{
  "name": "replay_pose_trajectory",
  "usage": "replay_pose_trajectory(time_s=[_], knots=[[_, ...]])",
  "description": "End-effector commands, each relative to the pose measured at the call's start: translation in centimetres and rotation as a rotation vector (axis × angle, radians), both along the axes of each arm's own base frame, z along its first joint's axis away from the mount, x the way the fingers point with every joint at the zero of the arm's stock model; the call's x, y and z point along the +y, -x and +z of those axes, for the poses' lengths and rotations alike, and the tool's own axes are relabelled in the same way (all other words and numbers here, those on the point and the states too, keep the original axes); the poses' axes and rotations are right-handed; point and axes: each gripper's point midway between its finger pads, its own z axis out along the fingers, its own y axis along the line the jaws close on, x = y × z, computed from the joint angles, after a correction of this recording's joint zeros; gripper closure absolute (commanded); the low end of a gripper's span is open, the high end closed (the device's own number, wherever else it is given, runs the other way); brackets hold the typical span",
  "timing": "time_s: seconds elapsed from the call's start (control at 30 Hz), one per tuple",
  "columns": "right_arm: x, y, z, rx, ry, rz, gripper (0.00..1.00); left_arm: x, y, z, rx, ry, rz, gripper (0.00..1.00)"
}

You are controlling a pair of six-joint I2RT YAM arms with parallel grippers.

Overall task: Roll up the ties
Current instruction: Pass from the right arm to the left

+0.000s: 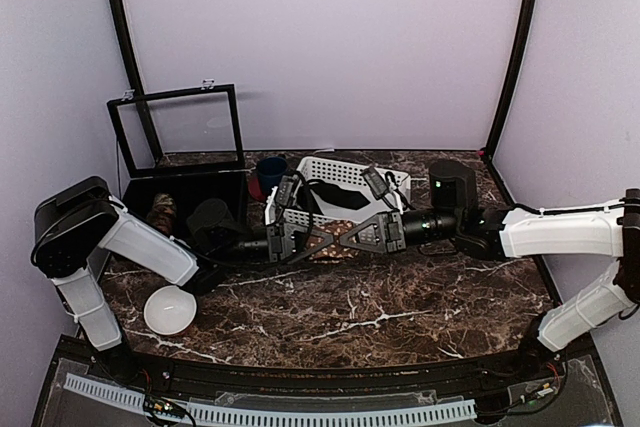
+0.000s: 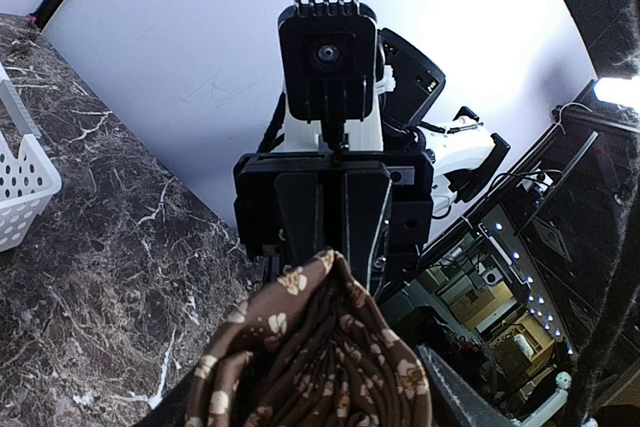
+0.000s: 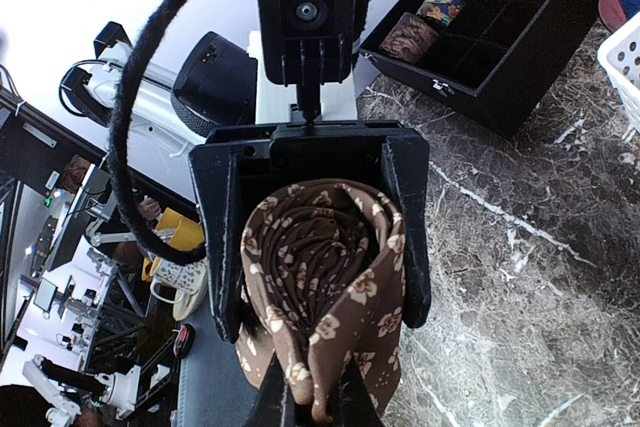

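One brown tie with tan flowers is wound into a coil (image 3: 320, 257). My left gripper (image 1: 305, 237) is part open around this coil, its two black fingers (image 3: 222, 247) on either side. My right gripper (image 3: 312, 405) faces it and is shut on the coil's loose outer end. In the left wrist view the coil (image 2: 320, 357) fills the bottom between my left gripper's jaws (image 2: 320, 392), with the right gripper pinching its top fold. In the top view both grippers meet mid-table, the right gripper (image 1: 365, 235) opposite the left, the tie (image 1: 333, 251) between them well above the marble.
A black compartment box (image 1: 185, 197) with its lid raised stands back left and holds rolled ties (image 1: 162, 212), also seen in the right wrist view (image 3: 410, 35). A white basket (image 1: 345, 175), a blue cup (image 1: 270, 172) and a white bowl (image 1: 170, 309) are around.
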Motion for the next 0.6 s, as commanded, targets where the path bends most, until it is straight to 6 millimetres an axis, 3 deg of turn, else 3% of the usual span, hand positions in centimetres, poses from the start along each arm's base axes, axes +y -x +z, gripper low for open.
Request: replay_pose_trajectory(time_s=[0.0, 0.33, 0.57], knots=[[0.59, 0.30, 1.82, -0.035, -0.043, 0.022, 1.00, -0.40, 0.54, 2.40, -0.059, 0.069, -0.016, 0.37], [0.64, 0.25, 1.68, -0.032, -0.040, 0.022, 1.00, -0.78, 0.99, 2.12, -0.061, 0.065, -0.033, 0.34], [0.52, 0.37, 1.66, -0.032, -0.040, 0.022, 1.00, -0.88, 0.98, 1.98, -0.052, 0.077, -0.035, 0.42]])
